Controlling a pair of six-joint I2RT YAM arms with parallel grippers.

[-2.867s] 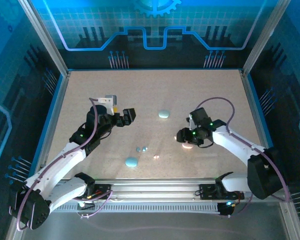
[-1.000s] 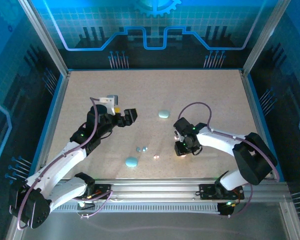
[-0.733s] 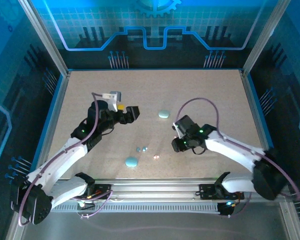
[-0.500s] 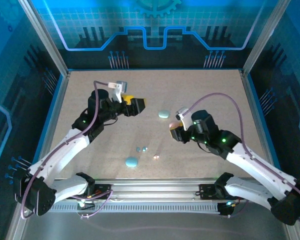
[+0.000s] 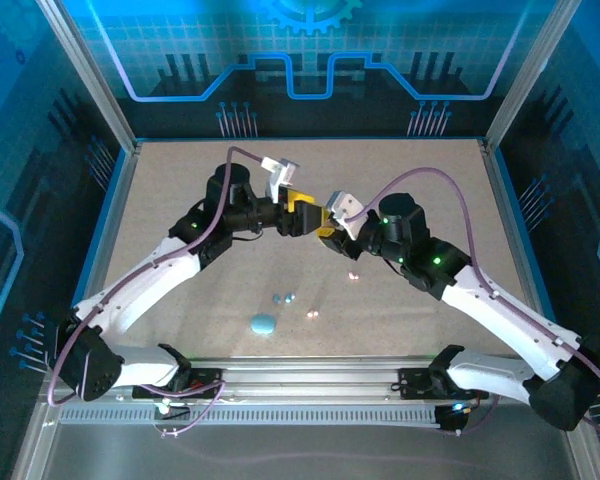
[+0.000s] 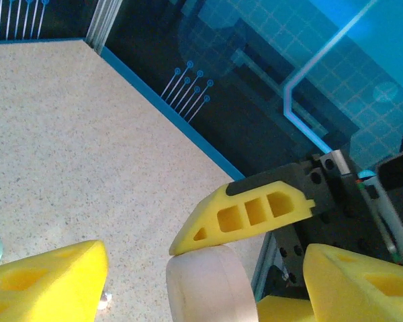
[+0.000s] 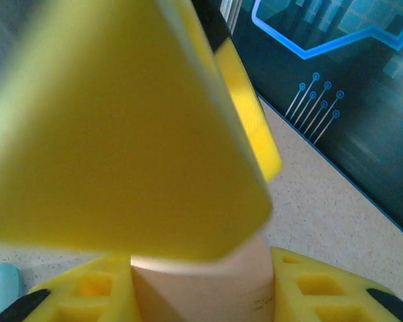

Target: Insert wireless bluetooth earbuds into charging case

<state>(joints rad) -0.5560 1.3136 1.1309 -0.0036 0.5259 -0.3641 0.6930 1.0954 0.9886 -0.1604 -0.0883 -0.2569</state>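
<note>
A speckled beige worktop (image 5: pixel 180 180) lies inside an enclosure, edged by a thin blue rim (image 5: pixel 310 140) on its far side and both flanks. Behind it stands a dark back wall (image 5: pixel 400 50) printed with bright blue circuit lines, a grid and part of a gear. An aluminium post (image 5: pixel 85 70) slants up at each far corner. A ribbed metal rail (image 5: pixel 310 378) runs along the near edge

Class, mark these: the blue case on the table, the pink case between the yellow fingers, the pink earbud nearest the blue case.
blue case (image 5: pixel 263 324), top view, middle of its top.
pink case (image 7: pixel 200 285), right wrist view, front wall.
pink earbud (image 5: pixel 312 315), top view, centre.
</note>
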